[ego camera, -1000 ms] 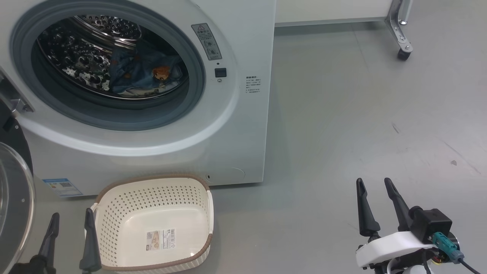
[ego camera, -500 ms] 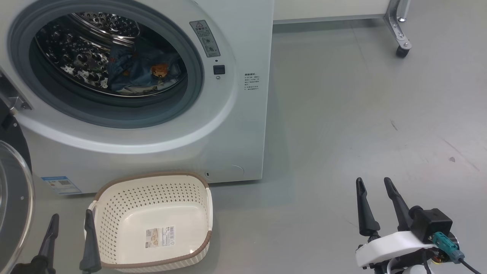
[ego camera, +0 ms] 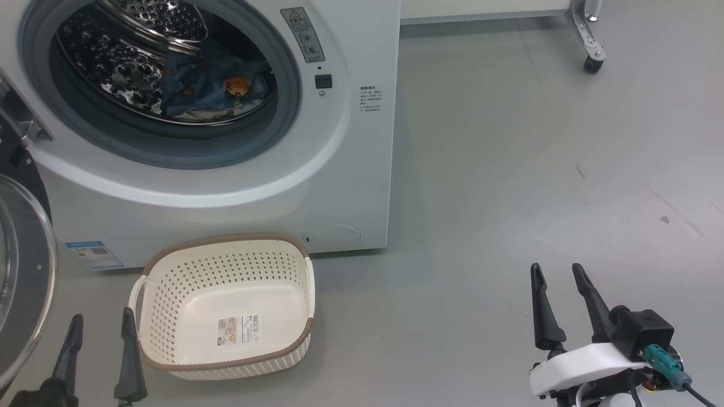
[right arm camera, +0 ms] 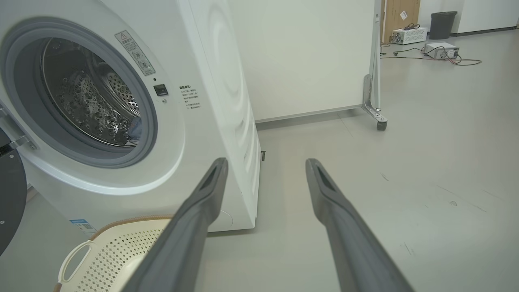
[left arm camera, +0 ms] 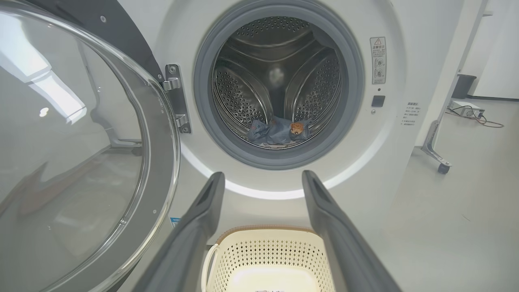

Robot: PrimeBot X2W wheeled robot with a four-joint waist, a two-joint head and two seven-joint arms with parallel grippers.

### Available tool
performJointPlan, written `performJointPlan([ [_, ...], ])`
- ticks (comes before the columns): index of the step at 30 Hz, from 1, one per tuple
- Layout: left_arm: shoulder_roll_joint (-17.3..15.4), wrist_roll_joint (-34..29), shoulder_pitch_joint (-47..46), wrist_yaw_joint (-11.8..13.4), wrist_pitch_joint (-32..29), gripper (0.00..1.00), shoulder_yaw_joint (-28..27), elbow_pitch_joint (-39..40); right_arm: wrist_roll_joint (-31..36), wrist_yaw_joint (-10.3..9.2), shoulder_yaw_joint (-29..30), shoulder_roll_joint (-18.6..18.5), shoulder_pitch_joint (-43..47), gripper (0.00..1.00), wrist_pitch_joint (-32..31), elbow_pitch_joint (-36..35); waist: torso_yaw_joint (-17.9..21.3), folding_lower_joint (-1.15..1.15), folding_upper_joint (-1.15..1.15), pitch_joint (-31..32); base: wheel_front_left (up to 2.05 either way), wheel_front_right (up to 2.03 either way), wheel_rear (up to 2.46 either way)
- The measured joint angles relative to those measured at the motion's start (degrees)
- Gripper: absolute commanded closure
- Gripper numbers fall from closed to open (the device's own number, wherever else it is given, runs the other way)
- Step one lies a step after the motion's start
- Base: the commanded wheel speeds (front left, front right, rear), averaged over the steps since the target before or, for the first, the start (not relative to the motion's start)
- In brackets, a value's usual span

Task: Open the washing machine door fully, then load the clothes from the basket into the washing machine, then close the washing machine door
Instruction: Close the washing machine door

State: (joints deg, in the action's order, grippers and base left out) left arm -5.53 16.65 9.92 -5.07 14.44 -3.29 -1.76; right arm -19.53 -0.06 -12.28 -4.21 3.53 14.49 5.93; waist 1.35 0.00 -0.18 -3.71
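Blue fabric clothes (ego camera: 212,93), printed with orange-brown cartoon figures and showing a little white lining, lie bunched at the bottom of the perforated steel drum (ego camera: 113,68). The drum belongs to the big white front-loading washing machine (ego camera: 226,209) and sits inside its grey rubber gasket (ego camera: 283,133). Over the last second the whole head view has slid upward, so the camera has moved, not the things. Clothes, machine and basket keep their places relative to one another. I judge from this that loading is finished and the robot is repositioning for the last step, shutting the machine.

The large round door (ego camera: 25,265), a glossy black rim around a bulging clear glass bowl, stands swung wide at the machine's left, well apart from the opening.

On the grey floor (ego camera: 509,169) just in front of the machine sits the small cream-white perforated plastic basket (ego camera: 226,263) with its brown woven-look rim. It holds nothing, and its base is bare but for a barcode sticker (ego camera: 238,330).

The left gripper (ego camera: 100,319) hovers just beside the basket's left side, between basket and door. Its jaws are spread wide and hold nothing, as they did a second ago. The right gripper (ego camera: 557,271) hangs over bare floor well to the right, equally wide and empty.
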Motion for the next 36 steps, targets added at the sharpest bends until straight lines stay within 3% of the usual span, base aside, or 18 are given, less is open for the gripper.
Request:
performJointPlan([
  [12, 0.5, 0.0, -0.3, 0.0, 0.0, 0.00, -3.3, 1.4, 0.0, 0.02, 0.5, 0.2, 0.0, 0.00, 0.0, 0.0, -0.6, 0.00, 0.00, 0.0, -0.85, 0.85, 0.00],
  [36, 1.5, 0.0, 0.2, -0.5, 0.0, 0.00, -2.4, 0.7, 1.0, 1.04, 0.6, 0.2, 0.2, 0.00, 0.0, 0.7, -1.6, 0.00, 0.00, 2.5, -0.25, 0.25, 0.00],
])
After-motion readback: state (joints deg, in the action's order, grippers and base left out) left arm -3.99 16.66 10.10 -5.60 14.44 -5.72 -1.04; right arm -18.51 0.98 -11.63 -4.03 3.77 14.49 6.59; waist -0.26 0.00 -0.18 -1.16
